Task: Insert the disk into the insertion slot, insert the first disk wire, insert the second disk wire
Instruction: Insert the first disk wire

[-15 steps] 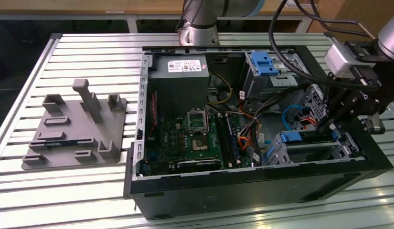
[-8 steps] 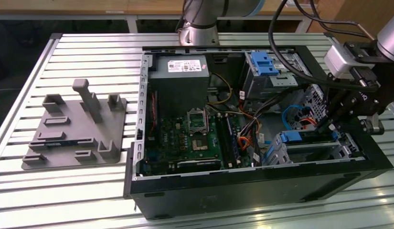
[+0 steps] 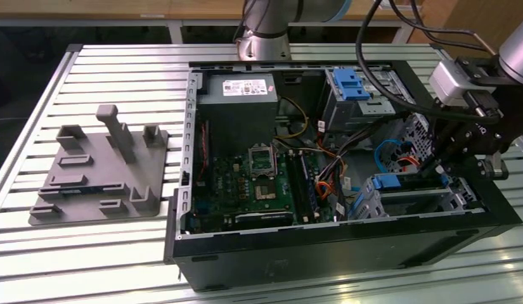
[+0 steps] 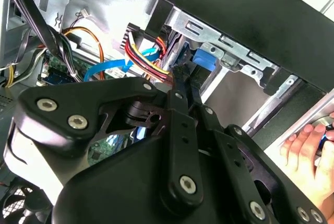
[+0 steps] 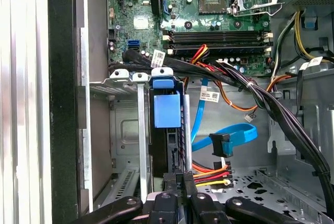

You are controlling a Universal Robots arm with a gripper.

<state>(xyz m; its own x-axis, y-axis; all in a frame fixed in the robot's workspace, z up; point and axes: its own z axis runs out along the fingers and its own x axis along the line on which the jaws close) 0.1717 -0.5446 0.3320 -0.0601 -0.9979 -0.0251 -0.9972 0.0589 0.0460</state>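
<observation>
The disk (image 5: 167,110), in its blue carrier, sits on edge inside the insertion slot (image 5: 125,130), a silver cage at the case's lower corner (image 3: 422,201). In the exterior view the disk's blue end (image 3: 378,183) shows at the cage mouth. My gripper (image 5: 177,178) hangs right behind the disk, fingers close together on the black plug of a red, yellow and black disk wire (image 5: 211,174). In the second wrist view the gripper (image 4: 183,75) points at the blue carrier (image 4: 204,59). A second, blue flat disk wire (image 5: 222,143) lies loose beside it.
A thick black cable bundle (image 5: 261,98) crosses above the cage. The taller cage with a blue clip (image 3: 350,82), the power supply (image 3: 240,88) and the motherboard (image 3: 261,183) share the case. A grey fixture plate (image 3: 101,171) lies outside. A hand (image 4: 305,153) rests by the case.
</observation>
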